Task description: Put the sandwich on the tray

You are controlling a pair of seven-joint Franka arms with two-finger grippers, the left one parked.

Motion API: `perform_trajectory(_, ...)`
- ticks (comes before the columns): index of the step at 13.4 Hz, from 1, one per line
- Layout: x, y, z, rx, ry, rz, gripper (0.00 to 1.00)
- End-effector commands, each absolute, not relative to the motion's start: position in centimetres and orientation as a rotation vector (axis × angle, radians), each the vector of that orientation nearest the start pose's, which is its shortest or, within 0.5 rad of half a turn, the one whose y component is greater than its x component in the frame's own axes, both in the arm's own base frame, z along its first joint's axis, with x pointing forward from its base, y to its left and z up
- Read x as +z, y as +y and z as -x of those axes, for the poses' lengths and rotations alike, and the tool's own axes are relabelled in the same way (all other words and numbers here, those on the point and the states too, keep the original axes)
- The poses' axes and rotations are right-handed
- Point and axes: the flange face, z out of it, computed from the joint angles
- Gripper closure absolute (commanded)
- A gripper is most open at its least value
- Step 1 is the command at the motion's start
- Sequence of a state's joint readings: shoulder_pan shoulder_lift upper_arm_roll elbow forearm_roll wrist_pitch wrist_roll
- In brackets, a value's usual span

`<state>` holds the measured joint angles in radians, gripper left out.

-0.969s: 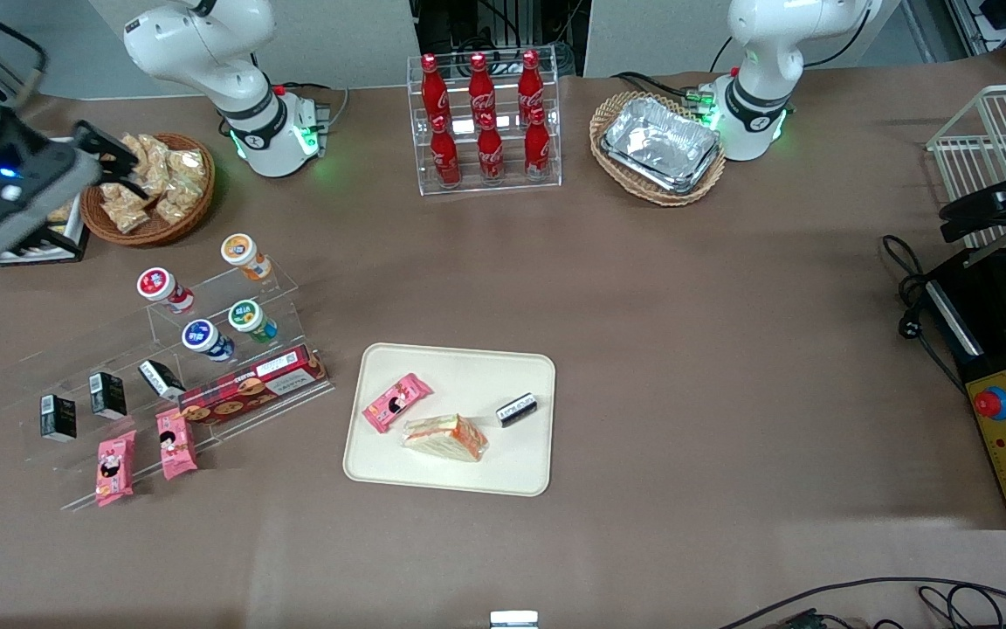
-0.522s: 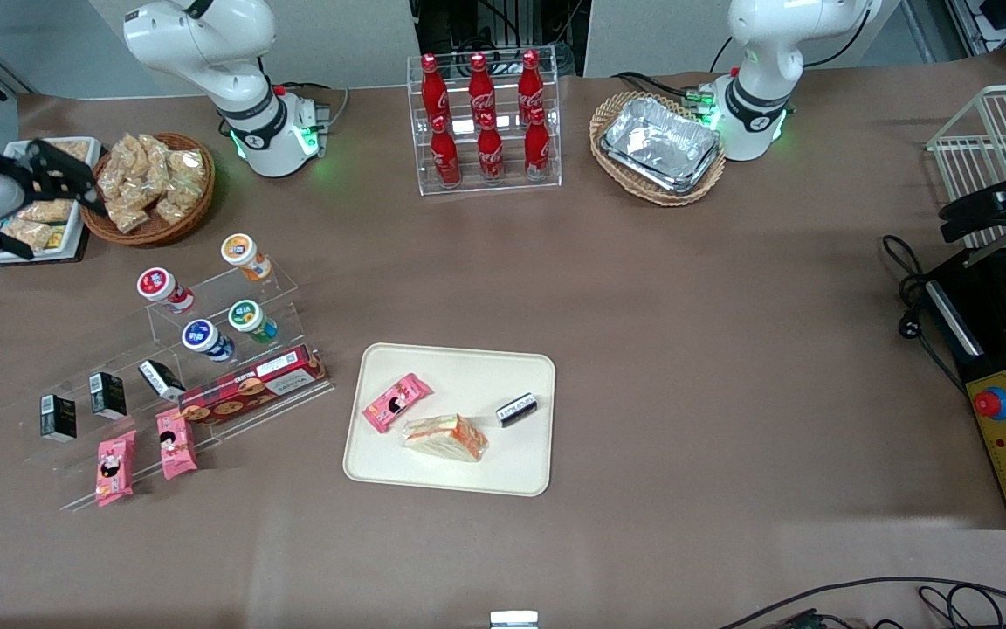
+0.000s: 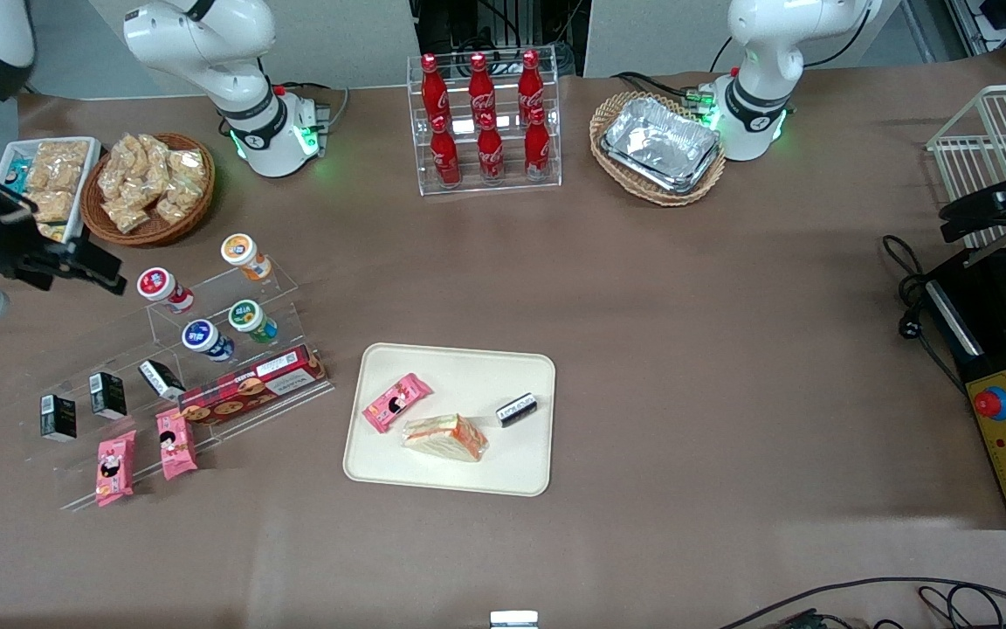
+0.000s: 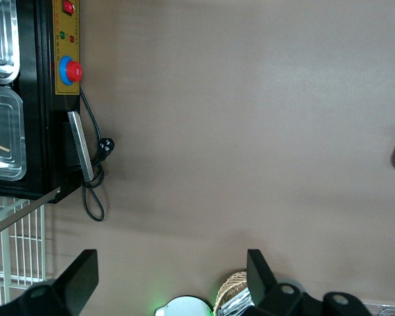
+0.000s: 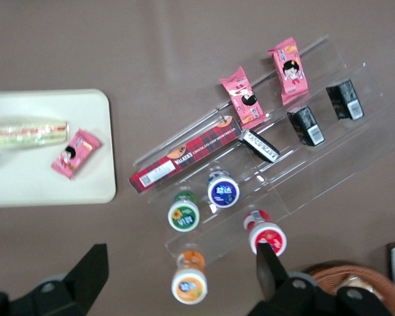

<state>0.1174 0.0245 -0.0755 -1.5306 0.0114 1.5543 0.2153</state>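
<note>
The sandwich (image 3: 444,437), a clear-wrapped cream wedge with orange-red filling, lies on the cream-beige tray (image 3: 468,376), toward its edge nearer the front camera. It also shows in the right wrist view (image 5: 26,131) on the tray (image 5: 46,187). My right gripper (image 3: 106,269) is open and empty. It hovers high at the working arm's end of the table, beside the red-capped cup and far from the tray. In the right wrist view the gripper (image 5: 181,273) stands over the orange-capped cup (image 5: 189,284).
A pink snack packet (image 3: 396,403) and a small black packet (image 3: 517,409) also lie on the tray. A clear stepped shelf (image 3: 206,349) holds cups, black packets, pink packets and a red box. A snack basket (image 3: 149,188), cola rack (image 3: 485,122) and foil trays (image 3: 660,144) stand farther back.
My gripper has swung away from over the snack basket and white snack tray, coming nearer the front camera to beside the shelf's cups. The sandwich and tray have not moved.
</note>
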Motion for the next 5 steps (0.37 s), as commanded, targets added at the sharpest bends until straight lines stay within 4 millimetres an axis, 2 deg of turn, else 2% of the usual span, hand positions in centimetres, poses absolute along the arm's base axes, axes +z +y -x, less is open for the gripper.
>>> perform_trajectory(1,61.2,2.1,-57.0,-0.050,0.354,3.126,0.00)
perform_trajectory(2,60.3,1.5,-57.7,-0.027,0.308,3.126,0.00)
perform_trajectory(3,60.0,-0.4,-58.4,-0.024,0.355,3.117,0.00)
perform_trajectory(5,59.4,-1.1,-58.6,-0.008,0.377,3.104,0.00)
